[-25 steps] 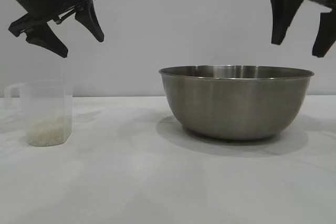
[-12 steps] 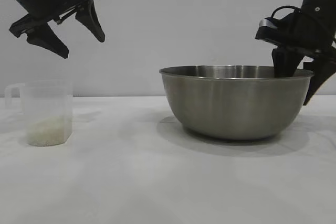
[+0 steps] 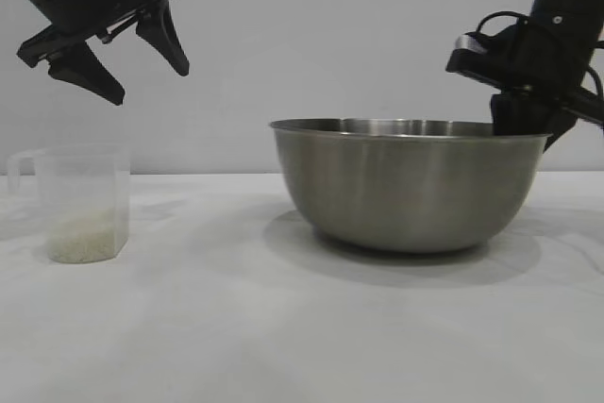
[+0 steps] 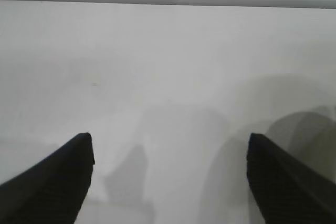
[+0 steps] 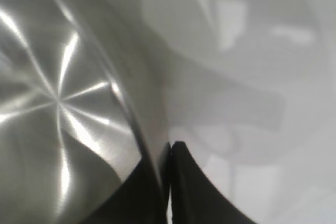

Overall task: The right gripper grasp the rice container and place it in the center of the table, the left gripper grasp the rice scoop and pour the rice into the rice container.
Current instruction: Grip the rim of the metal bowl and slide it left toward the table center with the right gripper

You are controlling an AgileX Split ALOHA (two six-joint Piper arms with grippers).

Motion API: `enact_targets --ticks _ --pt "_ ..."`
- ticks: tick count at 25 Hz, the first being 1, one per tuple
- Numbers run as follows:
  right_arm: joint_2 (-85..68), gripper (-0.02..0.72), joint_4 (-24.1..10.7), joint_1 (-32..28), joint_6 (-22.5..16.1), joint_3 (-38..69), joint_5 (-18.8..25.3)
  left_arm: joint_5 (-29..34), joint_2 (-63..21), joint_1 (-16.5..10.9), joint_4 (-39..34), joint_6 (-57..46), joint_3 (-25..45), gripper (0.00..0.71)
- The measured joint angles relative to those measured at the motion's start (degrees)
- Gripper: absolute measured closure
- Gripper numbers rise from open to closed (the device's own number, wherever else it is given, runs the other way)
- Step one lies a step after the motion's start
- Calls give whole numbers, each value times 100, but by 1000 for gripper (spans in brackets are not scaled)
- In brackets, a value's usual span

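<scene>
The rice container (image 3: 406, 186), a large steel bowl, stands on the white table (image 3: 236, 327) right of centre. My right gripper (image 3: 527, 122) is at its right rim and shut on the thin wall. The right wrist view shows one finger inside the rice container (image 5: 63, 103) and the other outside, with the right gripper (image 5: 169, 148) pinched on the rim. The rice scoop (image 3: 85, 200), a clear cup with a side handle, stands at the far left with rice (image 3: 83, 238) in its bottom. My left gripper (image 3: 151, 85) hangs open above it, holding nothing. In its own view the left gripper (image 4: 170, 142) is open over bare table.
A pale grey wall runs behind the table. White tabletop lies between the scoop and the bowl and along the front edge. Shadows of both arms fall on the surface.
My right gripper has come down onto the bowl's right rim and shut on it. The bowl has slid a little to the left. The left arm has not moved.
</scene>
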State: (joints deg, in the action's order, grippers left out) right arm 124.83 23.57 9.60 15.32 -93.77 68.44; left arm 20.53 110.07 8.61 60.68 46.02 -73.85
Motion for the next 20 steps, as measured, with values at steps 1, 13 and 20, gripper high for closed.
enact_targets --ticks 1,13,20 --pt "0 703 0 109 0 0 12 0 0 0 0 0 0 179" --pt "0 652 96 677 10 0 -187 83 0 0 12 0 0 179" --pt "0 396 178 690 10 0 -186 144 0 0 12 0 0 179"
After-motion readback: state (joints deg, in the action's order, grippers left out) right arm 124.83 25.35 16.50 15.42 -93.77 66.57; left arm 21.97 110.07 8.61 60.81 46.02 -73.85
